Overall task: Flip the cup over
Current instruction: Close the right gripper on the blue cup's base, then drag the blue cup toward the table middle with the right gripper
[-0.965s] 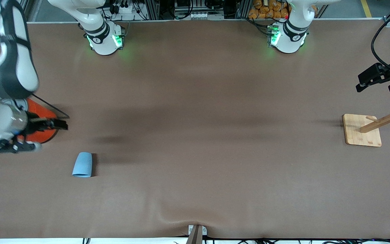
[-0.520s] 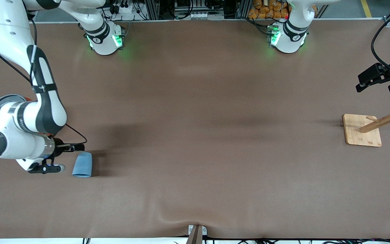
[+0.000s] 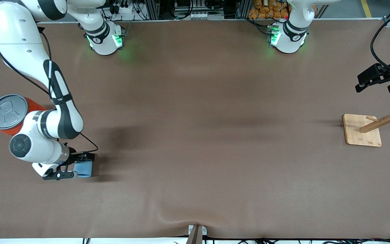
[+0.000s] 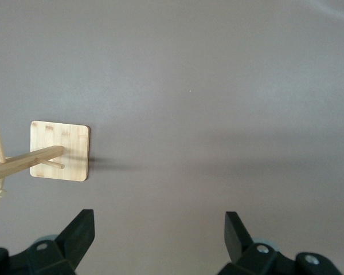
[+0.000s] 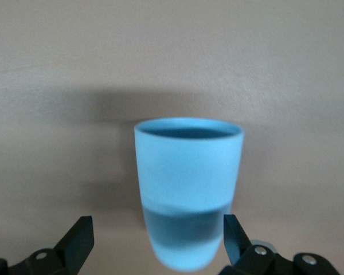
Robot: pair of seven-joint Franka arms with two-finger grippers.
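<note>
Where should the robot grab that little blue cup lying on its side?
Probably around the cup's narrow closed end, one finger on each side of the wall. It lies on its side with that end toward the right gripper, which is open and already straddling it; the taper fits between the fingers.

Small light-blue tapered cup (image 3: 83, 169) (image 5: 187, 186), darker blue inside, lying on its side on the desk, toward the right arm's end

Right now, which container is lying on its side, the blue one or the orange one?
The cup, lying between the right gripper's open jaws. The can stands upright, lid up, farther from the front camera.
</note>
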